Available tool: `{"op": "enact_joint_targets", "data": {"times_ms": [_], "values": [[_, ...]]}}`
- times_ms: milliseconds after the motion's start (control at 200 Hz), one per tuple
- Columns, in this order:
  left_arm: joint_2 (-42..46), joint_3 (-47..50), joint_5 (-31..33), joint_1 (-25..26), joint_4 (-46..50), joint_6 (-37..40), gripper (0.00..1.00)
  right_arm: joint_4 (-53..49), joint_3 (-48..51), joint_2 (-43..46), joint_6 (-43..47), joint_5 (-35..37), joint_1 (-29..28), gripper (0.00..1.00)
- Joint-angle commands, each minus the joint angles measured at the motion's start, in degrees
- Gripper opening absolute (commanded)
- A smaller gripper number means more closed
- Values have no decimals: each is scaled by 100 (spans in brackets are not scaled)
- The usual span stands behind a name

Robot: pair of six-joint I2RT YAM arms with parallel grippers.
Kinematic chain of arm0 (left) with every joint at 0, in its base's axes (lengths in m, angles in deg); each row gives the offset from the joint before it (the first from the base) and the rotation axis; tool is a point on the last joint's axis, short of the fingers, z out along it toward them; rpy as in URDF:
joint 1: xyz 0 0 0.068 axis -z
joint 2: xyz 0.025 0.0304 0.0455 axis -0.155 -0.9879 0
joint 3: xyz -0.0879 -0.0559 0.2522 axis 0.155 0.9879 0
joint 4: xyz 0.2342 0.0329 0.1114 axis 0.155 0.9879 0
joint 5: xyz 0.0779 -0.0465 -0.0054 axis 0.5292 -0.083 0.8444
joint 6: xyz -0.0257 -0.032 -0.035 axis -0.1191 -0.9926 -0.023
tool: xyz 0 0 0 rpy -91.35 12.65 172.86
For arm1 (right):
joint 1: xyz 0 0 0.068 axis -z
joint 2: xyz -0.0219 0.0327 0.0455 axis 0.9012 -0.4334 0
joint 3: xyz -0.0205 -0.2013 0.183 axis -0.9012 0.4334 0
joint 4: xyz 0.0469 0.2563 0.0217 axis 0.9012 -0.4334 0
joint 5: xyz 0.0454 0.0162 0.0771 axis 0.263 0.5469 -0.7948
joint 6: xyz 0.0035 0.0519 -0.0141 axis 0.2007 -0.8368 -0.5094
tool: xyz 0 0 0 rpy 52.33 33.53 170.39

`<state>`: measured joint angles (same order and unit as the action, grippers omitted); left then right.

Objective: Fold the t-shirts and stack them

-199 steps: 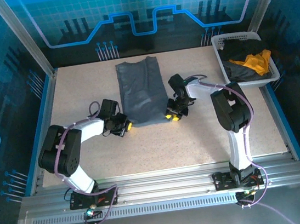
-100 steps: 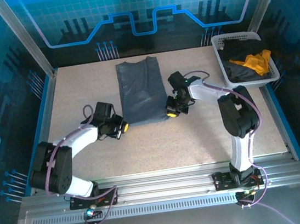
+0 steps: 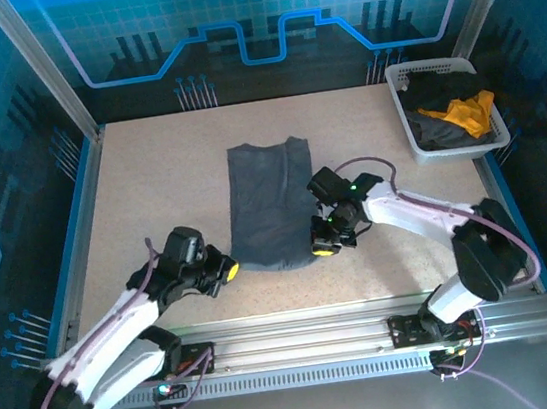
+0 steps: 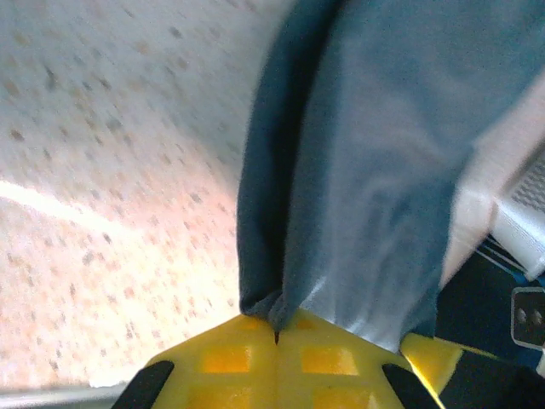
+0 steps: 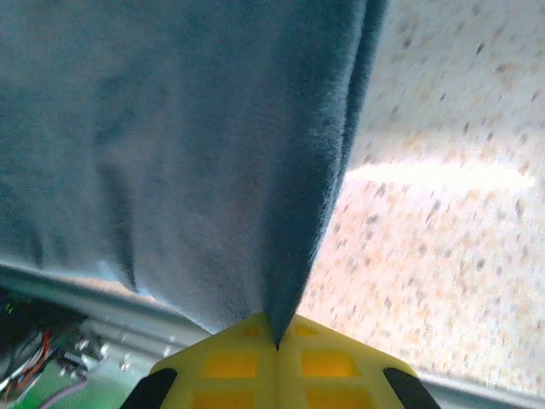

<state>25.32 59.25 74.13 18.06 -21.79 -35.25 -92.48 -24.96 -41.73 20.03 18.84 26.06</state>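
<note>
Since the earlier frame the slate grey t-shirt (image 3: 272, 205) sits nearer the arms' bases, off the far part of the table (image 3: 149, 180). Both arms are drawn back and stretched low toward the near edge.

- Grey t-shirt: lies as a long narrow strip, lengthwise from far to near, roughly mid-table. Far end flat on the surface. Near hem runs between the two grippers.
- Left gripper (image 3: 227, 269): at the near left corner of the strip. Left wrist view: yellow fingers (image 4: 230, 362) pressed together, a fold of grey cloth caught in the seam between them and rising away from the tips.
- Right gripper (image 3: 324, 249): at the near right corner. Right wrist view: yellow fingers (image 5: 230, 366) closed tight on the cloth edge, the fabric hanging in a sheet to one side, speckled tabletop on the other.
- White lattice basket (image 3: 426, 63): far right corner of the table, well apart from the strip. Inside, a black t-shirt (image 3: 430, 93) bunched up, with an orange-yellow t-shirt (image 3: 468, 110) crumpled on top of it.
</note>
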Motion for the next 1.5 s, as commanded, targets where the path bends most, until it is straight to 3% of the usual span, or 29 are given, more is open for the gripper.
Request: {"op": "enact_joint_targets", "data": {"times_ms": [0, 145, 415, 700, 840, 895, 925, 960, 1060, 1140, 1260, 1396, 1496], "values": [[765, -337, 450, 166, 1007, -99, 0, -762, -303, 515, -178, 101, -121, 0], [908, -872, 687, 167, 947, 29, 0, -1130, -841, 637, -213, 250, 67, 0], [-560, -2036, 939, -191, 6, 353, 0, -1369, -2310, -177, 172, 141, 868, 0], [-3332, -3756, 365, -1305, -1066, 883, 0, -1221, -4539, -2430, 330, -195, 1757, 0], [-4993, -4846, 65, -1666, -1362, 1199, 0, -1283, -6422, -4100, 430, -132, 2074, 0], [-5595, -5259, -46, -1743, -1329, 1303, 0, -1228, -7191, -4789, 627, -268, 2173, 22], [-5866, -5466, -100, -1779, -1235, 1308, 13, -1336, -7694, -5210, 728, -347, 2208, 35], [-6062, -5606, -125, -1792, -1191, 1312, 31, -1606, -8304, -5616, 830, -394, 2253, 42], [-5967, -5616, 170, -1760, -1049, 1498, 52, -2267, -9375, -6204, 1164, -274, 2310, 51], [-5507, -5279, 266, -1665, -1027, 1638, 58, -2120, -8683, -5711, 1309, -142, 2296, 52], [-4527, -4197, 305, -1419, -1036, 1392, 52, -867, -6051, -3929, 1226, 78, 2201, 49], [-3636, -2853, 284, -729, -1314, 169, 49, 649, -3237, -1909, 936, 175, 2021, 46], [-3486, -2325, 541, 28, -1903, -927, 56, 1185, -1720, -739, 824, 220, 1911, 48]]}}
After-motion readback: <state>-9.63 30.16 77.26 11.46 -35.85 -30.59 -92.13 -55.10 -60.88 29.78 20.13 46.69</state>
